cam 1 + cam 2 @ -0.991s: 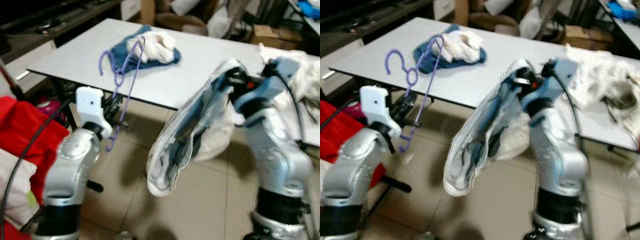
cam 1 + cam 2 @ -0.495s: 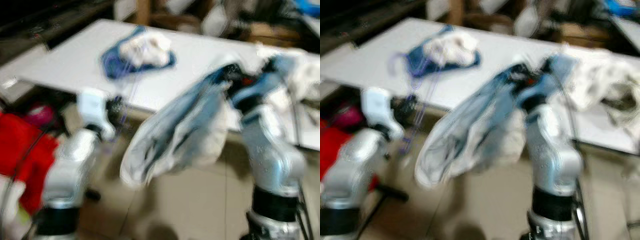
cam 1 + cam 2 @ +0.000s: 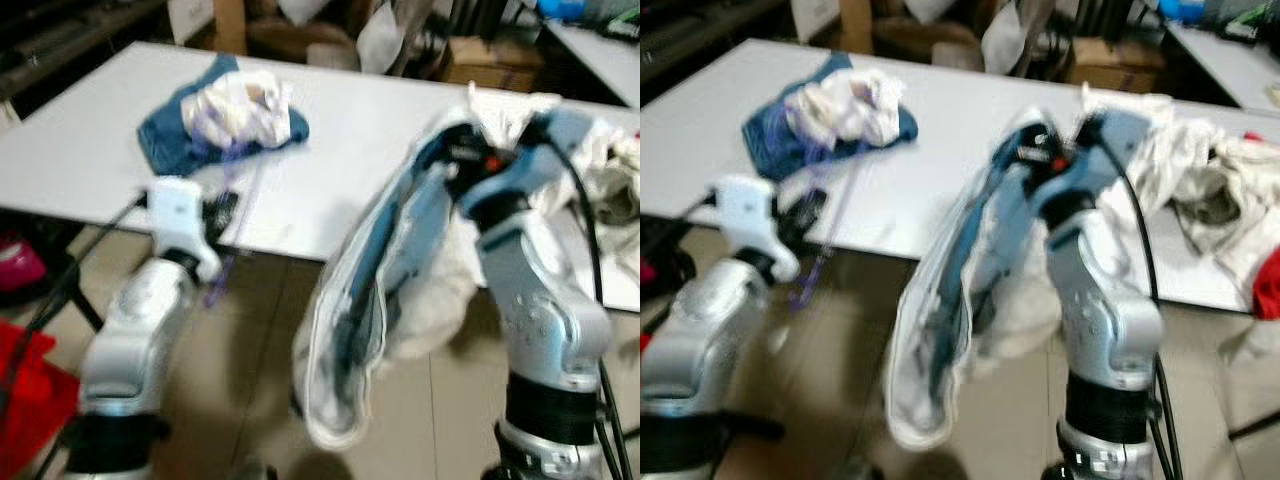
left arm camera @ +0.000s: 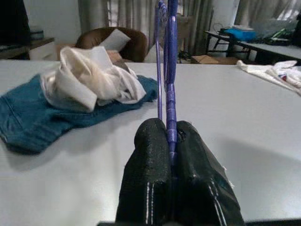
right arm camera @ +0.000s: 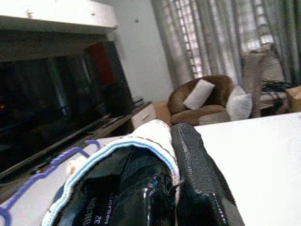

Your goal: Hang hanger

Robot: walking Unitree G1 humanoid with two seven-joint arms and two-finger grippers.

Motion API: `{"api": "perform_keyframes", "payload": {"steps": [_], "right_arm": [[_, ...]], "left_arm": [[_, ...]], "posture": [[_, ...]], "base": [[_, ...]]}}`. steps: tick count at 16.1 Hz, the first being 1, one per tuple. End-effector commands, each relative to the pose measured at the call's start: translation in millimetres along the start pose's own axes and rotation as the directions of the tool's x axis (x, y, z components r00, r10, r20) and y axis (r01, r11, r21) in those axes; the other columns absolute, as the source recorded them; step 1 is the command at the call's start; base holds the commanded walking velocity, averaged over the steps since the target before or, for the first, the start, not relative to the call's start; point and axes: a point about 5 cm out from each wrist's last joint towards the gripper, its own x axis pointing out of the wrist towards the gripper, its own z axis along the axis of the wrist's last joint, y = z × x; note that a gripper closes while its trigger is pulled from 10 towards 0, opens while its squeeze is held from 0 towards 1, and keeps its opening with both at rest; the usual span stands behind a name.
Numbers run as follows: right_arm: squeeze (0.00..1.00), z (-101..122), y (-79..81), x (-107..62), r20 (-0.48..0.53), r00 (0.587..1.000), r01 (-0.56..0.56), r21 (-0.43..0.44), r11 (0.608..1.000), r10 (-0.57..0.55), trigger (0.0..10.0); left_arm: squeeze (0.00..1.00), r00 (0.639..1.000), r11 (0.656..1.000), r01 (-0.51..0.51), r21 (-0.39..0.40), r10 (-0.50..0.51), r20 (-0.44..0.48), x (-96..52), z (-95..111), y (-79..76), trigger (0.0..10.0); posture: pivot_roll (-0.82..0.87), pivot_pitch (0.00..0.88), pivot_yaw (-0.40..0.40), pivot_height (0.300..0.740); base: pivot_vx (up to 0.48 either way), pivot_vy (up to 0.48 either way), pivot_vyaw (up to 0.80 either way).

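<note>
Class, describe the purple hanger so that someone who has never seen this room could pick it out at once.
Find the big white table and go to its near edge, by the blue jeans. There the left gripper is shut on the purple hanger, a thin, bright wire shape, unlike the soft clothes around it.

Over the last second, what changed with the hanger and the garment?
The view has shifted, so the camera moved. No grip changed: the left gripper stays shut on the purple hanger, the right gripper on the blue-and-white garment. Jeans and white cloth pile unmoved on the white table.
</note>
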Motion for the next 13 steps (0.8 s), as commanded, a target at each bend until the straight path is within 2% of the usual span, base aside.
{"api": "perform_keyframes", "payload": {"steps": [1, 6, 10, 13], "right_arm": [[0.00, 14.8, -7.2, -1.7, 0.077, 0.997, 0.030, -0.011, 0.999, -0.029, 10.0], [0.00, 16.2, -18.0, -2.9, 0.082, 0.992, 0.094, -0.011, 0.996, -0.093, 10.0], [0.00, 10.7, -33.2, -4.7, 0.039, 0.984, 0.177, -0.041, 0.983, -0.175, 10.0], [0.00, -0.7, -30.9, -5.5, -0.020, 0.987, 0.157, -0.043, 0.987, -0.158, 10.0]], "left_arm": [[0.00, 0.999, 0.999, 0.031, 0.006, -0.031, 0.011, 4.0, 3.3, -8.8, 10.0], [0.00, 1.000, 1.000, 0.018, 0.008, -0.018, 0.013, 2.7, 2.3, -5.3, 10.0], [0.00, 0.998, 0.998, -0.057, 0.018, 0.057, 0.000, -1.5, 0.2, 8.9, 10.0], [0.00, 0.997, 0.997, -0.072, 0.010, 0.072, 0.001, -2.1, 0.8, 13.0, 10.0]], "posture": [[-0.06, 0.019, -0.019, 0.740], [-0.06, 0.009, -0.018, 0.740], [-0.05, 0.000, -0.021, 0.740], [-0.05, 0.000, -0.018, 0.740]], "base": [[0.337, 0.000, 0.00], [0.340, 0.000, 0.00], [0.339, 0.000, 0.00], [0.340, 0.000, 0.00]]}}
